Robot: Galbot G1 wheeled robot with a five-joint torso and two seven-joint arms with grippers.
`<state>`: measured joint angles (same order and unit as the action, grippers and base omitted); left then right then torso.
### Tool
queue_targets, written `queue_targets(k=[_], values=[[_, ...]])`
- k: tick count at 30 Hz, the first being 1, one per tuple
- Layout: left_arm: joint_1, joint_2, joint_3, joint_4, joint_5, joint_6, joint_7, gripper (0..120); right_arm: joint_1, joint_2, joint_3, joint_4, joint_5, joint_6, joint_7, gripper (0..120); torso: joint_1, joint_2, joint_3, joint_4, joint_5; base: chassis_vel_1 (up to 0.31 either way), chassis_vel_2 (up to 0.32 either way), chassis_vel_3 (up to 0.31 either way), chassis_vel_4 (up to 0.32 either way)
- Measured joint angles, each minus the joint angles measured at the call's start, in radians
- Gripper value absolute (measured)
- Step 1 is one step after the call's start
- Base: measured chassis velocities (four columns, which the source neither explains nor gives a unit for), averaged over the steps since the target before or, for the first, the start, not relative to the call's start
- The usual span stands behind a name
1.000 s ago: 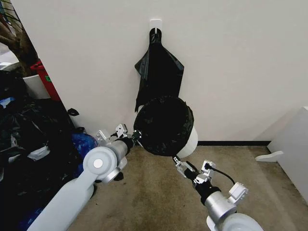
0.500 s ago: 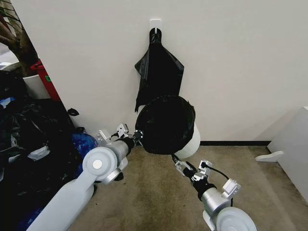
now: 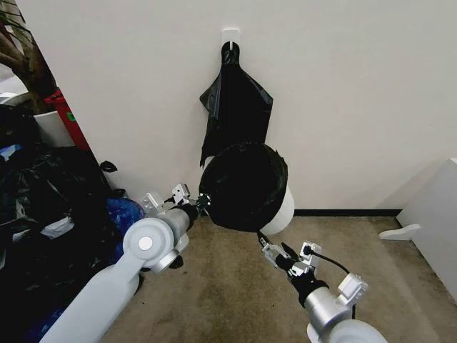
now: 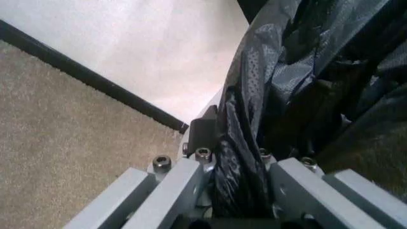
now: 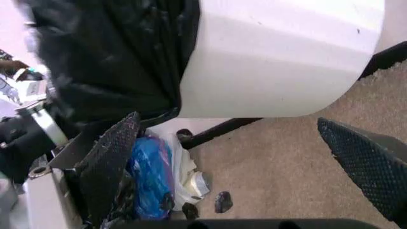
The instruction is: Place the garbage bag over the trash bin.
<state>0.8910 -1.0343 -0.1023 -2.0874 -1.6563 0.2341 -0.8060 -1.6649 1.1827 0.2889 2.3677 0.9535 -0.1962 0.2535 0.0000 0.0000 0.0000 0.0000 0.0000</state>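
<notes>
Black garbage bag (image 3: 243, 187) stretched over the mouth of the tilted white trash bin (image 3: 284, 209), held off the carpet against the wall.

Left gripper (image 3: 201, 204) clenched on the bag's edge at the bin's rim, plastic bunched between its jaws in the left wrist view (image 4: 239, 188). Right gripper (image 3: 274, 256) released, jaws spread wide, beside the bin's near rim, well above the carpet, clear of bag and bin wall (image 5: 279, 62). More flat black bags (image 3: 235, 107) hanging from a white wall hook (image 3: 230, 33) directly above. Heap of stuffed black sacks (image 3: 43, 214) well off to the left.
</notes>
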Motion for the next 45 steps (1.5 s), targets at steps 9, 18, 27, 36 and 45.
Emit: queue_targets(k=[9, 18, 27, 36, 45], values=[[0.007, 0.005, -0.006, 0.023, 0.046, 0.001, 0.021, 1, -0.099, 0.004, 0.017, 0.079, -0.119, 0.034, -0.082, 100, 0.0, 0.0, 0.0, -0.0002, -0.0002, 0.0, 0.0, 0.0, 0.0], [0.054, 0.034, 0.038, 0.056, 0.349, 0.01, 0.155, 1, 0.02, -0.052, 0.157, 0.136, -0.219, -0.088, 0.073, 100, 0.0, 0.0, 0.0, -0.0001, 0.0001, 0.0, 0.0, 0.0, 0.0], [0.108, 0.057, 0.082, 0.058, 0.693, -0.025, 0.295, 1, 0.26, -0.135, 0.126, 0.136, -0.203, -0.274, 0.238, 100, 0.0, 0.0, 0.0, 0.0001, 0.0001, 0.0, 0.0, 0.0, 0.0], [0.137, 0.062, 0.107, 0.045, 0.85, -0.062, 0.346, 1, 0.387, -0.131, 0.0, 0.073, -0.143, -0.372, 0.309, 100, 0.0, 0.0, 0.0, 0.0, 0.0001, 0.0, 0.0, 0.0, 0.0], [0.145, 0.064, 0.099, 0.026, 0.846, -0.064, 0.351, 1, 0.383, -0.119, -0.025, 0.009, -0.15, -0.372, 0.345, 100, 0.0, 0.0, 0.0, -0.0001, 0.0, 0.0, 0.0, 0.0, 0.0]])
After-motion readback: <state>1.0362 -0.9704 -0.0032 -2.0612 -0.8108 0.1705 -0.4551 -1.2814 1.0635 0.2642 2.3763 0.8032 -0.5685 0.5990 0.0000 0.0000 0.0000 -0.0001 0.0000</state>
